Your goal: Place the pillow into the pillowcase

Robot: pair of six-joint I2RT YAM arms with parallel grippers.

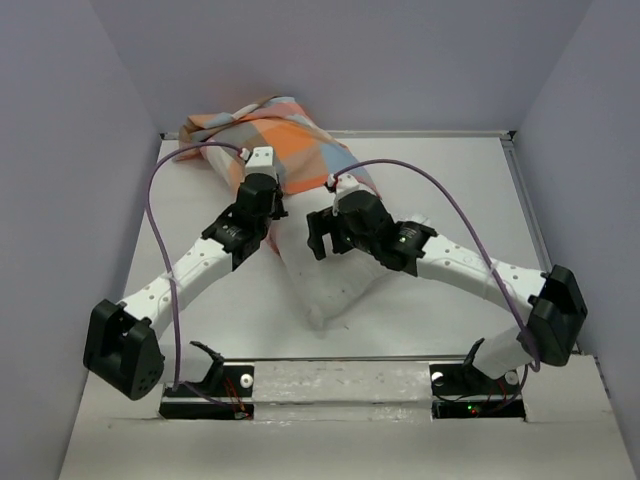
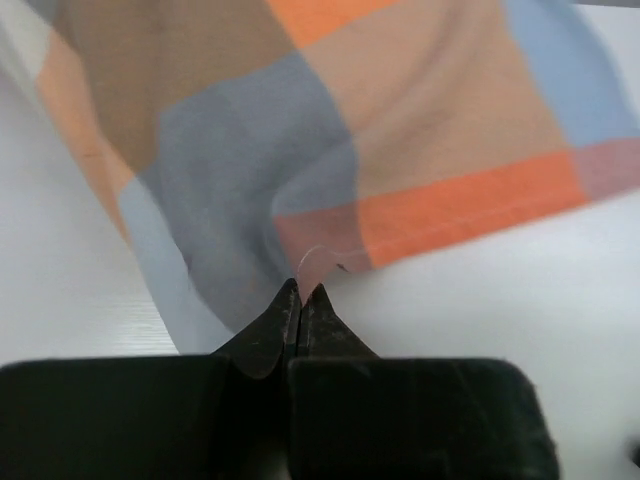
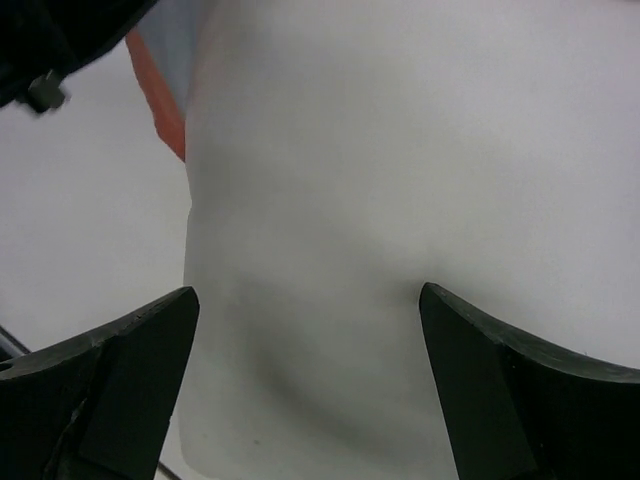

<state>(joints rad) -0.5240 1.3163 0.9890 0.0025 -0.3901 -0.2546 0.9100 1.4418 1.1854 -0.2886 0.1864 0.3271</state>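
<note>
At the pillowcase [image 2: 400, 150] hem, left gripper [image 2: 302, 292] is pinched tight on thin, soft checked fabric. Right gripper [image 3: 310, 300] jaws are wide apart, straddling the plump, smooth white pillow [image 3: 400, 150].

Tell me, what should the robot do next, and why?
Probably close the right hand on the pillow: its fingers stand open right over it, while the left hand is pinched shut on the pillowcase hem.
</note>
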